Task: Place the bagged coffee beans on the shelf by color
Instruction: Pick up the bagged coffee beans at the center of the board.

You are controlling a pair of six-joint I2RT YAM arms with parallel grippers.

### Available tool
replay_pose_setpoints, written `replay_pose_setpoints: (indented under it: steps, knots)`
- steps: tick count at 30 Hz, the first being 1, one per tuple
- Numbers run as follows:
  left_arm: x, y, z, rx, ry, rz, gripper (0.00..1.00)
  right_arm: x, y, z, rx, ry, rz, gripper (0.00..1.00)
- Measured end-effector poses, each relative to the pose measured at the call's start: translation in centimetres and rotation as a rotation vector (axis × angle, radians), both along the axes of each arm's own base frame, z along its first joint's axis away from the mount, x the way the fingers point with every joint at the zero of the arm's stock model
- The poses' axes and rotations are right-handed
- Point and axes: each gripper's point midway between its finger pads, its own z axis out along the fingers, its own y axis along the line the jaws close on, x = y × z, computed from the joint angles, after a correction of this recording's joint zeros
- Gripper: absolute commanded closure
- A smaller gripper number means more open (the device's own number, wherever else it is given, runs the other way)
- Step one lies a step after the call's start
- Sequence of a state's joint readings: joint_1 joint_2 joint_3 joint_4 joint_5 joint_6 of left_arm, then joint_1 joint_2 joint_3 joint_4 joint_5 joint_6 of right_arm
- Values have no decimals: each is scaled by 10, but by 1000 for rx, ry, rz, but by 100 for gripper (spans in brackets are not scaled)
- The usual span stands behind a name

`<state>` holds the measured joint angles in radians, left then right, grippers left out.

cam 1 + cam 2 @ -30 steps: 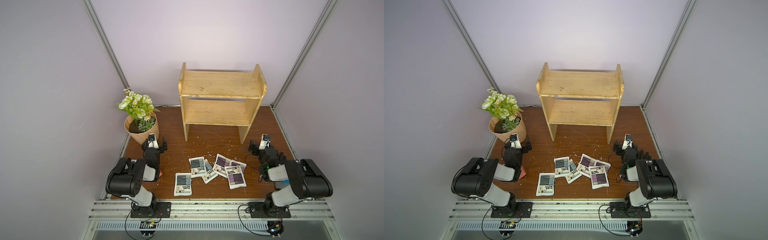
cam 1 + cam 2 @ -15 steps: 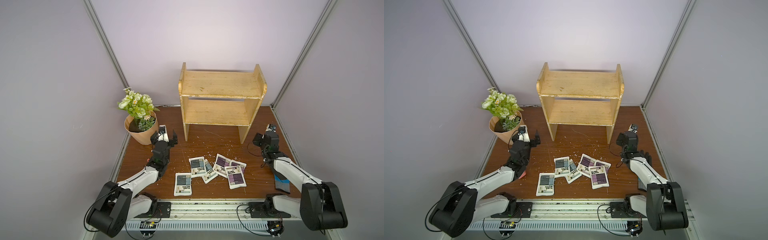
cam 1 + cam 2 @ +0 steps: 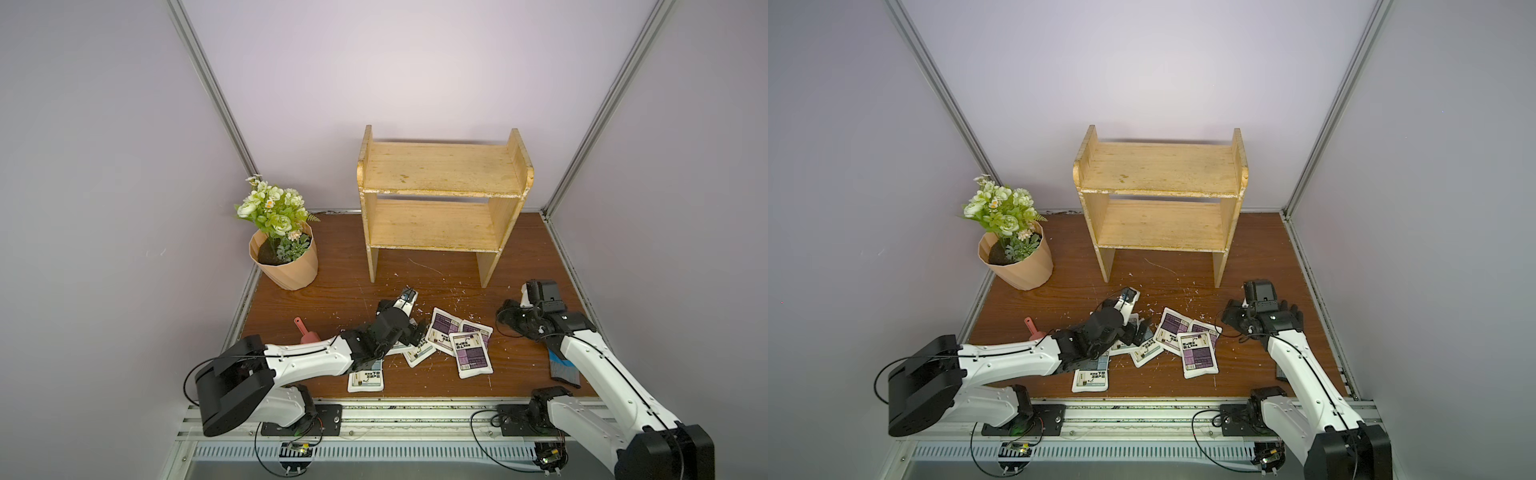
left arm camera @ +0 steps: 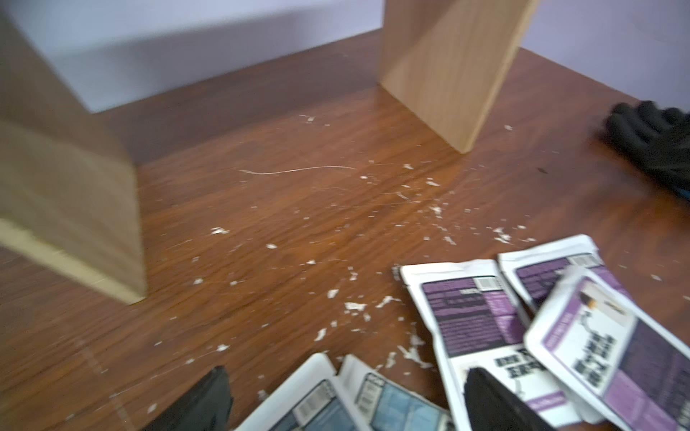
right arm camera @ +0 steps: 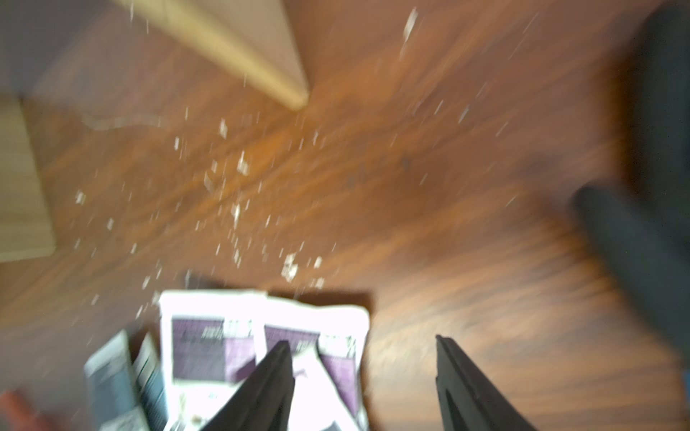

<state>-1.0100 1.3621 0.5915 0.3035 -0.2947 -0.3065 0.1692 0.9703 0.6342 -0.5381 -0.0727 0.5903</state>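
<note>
Both arms swung inward since earlier: left end effector (image 4: 347,370), jaws spread wide, over the bagged coffee beans (image 3: 471,353) lying near-centre on the tabletop (image 3: 332,291), right end effector (image 5: 362,340), jaws parted on nothing, just right of them; shelf (image 3: 440,174) far behind.

Pouch print
The bagged coffee beans (image 4: 474,317) carry black block characters and barcodes, too blurred to read.

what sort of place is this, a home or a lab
Most likely a robot test cell, not a home: left arm and right arm mounted on a metal rail, plain panel walls boxing in a small wooden table, and staged props: a shelf, a flower pot, coffee pouches.
</note>
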Motion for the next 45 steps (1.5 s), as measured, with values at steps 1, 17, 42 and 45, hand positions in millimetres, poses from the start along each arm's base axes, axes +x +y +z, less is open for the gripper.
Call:
replay_pose_setpoints:
  steps: [1,17,42,45]
  knots:
    - [-5,-11,0,-7,23,-48,0,-7,10,-5,37,28,33,38]
    - [-69,-85,-51,-35,380,-404,2,-76,48,-48,217,206,200,45]
    - [-84,-102,-68,-90,510,-436,8,-78,60,-64,280,193,246,49]
    - [-87,-104,-67,-94,519,-439,12,-77,63,-64,295,183,253,56]
